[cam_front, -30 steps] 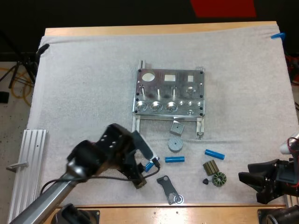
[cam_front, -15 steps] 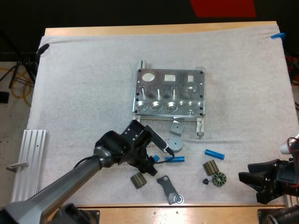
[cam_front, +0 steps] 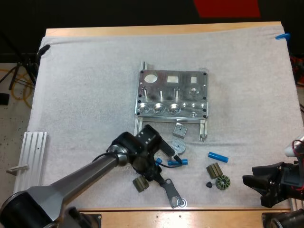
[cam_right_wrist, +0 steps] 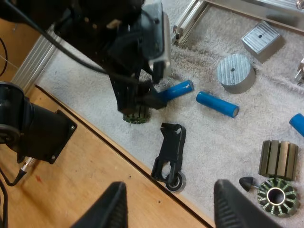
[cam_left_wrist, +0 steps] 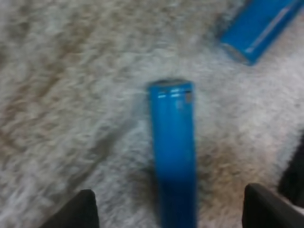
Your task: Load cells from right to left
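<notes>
The metal fixture (cam_front: 172, 94) lies mid-mat. Below it, my left gripper (cam_front: 156, 167) is down at a blue cylinder (cam_left_wrist: 173, 156) that lies on the mat between its open fingers (cam_left_wrist: 71, 211), neither finger touching it. A second blue cylinder (cam_front: 178, 162) lies just right of it, a third (cam_front: 218, 156) farther right. In the right wrist view the left gripper (cam_right_wrist: 142, 97) stands over the near end of its cylinder (cam_right_wrist: 175, 89). My right gripper (cam_front: 248, 183) hovers open at the mat's front right, holding nothing.
Around the cylinders lie a ribbed dark block (cam_front: 138, 184), a black bracket (cam_front: 172, 192), a grey disc (cam_front: 178, 146), a grey square block (cam_front: 179, 129), another ribbed block (cam_front: 214, 170) and a toothed rotor (cam_front: 222, 182). An aluminium rail (cam_front: 28, 166) lies at front left.
My left arm has swung right from the ribbed dark block, now uncovered, to the leftmost blue cylinder. The right arm has stayed still.
</notes>
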Motion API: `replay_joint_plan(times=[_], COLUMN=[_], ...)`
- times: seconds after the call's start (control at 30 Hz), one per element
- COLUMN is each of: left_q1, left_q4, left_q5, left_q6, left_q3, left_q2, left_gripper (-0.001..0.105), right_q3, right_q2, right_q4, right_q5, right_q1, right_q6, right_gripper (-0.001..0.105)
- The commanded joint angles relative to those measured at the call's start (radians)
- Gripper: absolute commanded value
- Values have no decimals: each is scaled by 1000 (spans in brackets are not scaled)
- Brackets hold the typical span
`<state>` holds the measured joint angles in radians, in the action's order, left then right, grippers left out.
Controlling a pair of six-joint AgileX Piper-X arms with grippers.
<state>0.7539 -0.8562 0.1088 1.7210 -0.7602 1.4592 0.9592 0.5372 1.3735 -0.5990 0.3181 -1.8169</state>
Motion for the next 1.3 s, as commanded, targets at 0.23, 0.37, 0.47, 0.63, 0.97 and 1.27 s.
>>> replay_joint_plan(times=[0.23, 0.37, 0.47, 0.63, 0.97, 1.27], left_q1=[54, 54, 54, 54, 54, 54], left_q4=[31, 37, 42, 24, 41, 13], left_q5=[-92, -92, -92, -90, -68, -66], left_q6=[114, 113, 113, 113, 27, -112], left_q3=[-5, -5, 2, 3, 1, 1], left_q2=[35, 39, 54, 80, 80, -15], left_gripper=[59, 59, 59, 47, 6, 6], right_q3=[7, 7, 7, 7, 7, 7], right_q2=[1, 1, 1, 1, 1, 1], right_q4=[-44, -54, -54, -54, -54, -54], right_q5=[-4, -4, -4, -4, 3, 50], right_q1=[1, 1, 1, 1, 1, 1], right_q6=[-13, -13, -13, -13, -13, -16], right_gripper=[42, 42, 42, 42, 42, 42])
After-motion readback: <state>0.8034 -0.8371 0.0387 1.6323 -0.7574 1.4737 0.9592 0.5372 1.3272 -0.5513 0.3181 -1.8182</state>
